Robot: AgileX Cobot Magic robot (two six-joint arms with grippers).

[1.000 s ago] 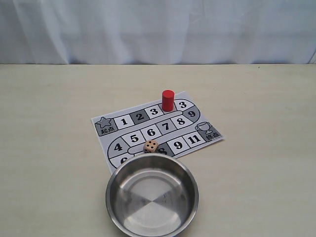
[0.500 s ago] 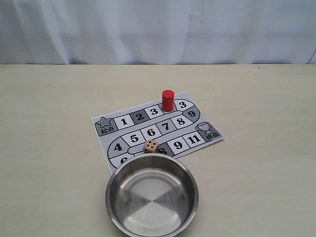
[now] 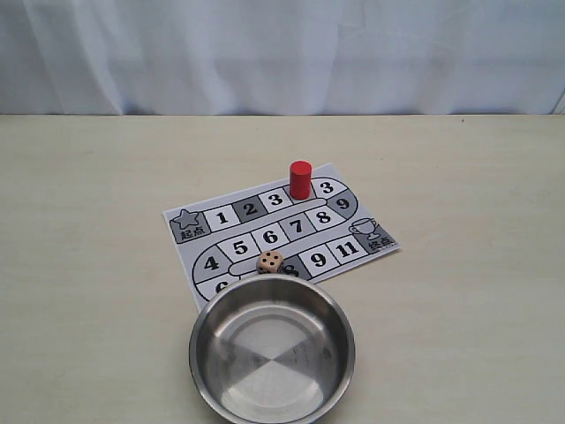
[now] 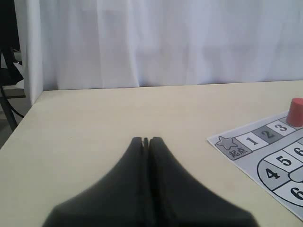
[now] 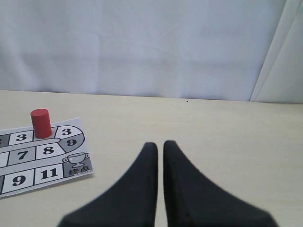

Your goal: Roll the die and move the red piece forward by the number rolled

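The die (image 3: pixel 271 261), a small tan cube showing four pips on top, lies on the paper board (image 3: pixel 250 209) just behind the steel bowl's rim. The red piece (image 3: pixel 300 179) stands upright on the board's top row, between the two squares marked 3. Neither gripper shows in the exterior view. In the left wrist view my left gripper (image 4: pixel 146 140) is shut and empty over bare table, with the red piece (image 4: pixel 296 112) and board (image 4: pixel 265 156) far off to one side. In the right wrist view my right gripper (image 5: pixel 160 144) is slightly open and empty, well apart from the red piece (image 5: pixel 40 123).
An empty steel bowl (image 3: pixel 205 329) stands at the table's near edge, overlapping the board's front. A white curtain (image 3: pixel 282 53) hangs behind the table. The table's edge (image 4: pixel 23 118) shows in the left wrist view.
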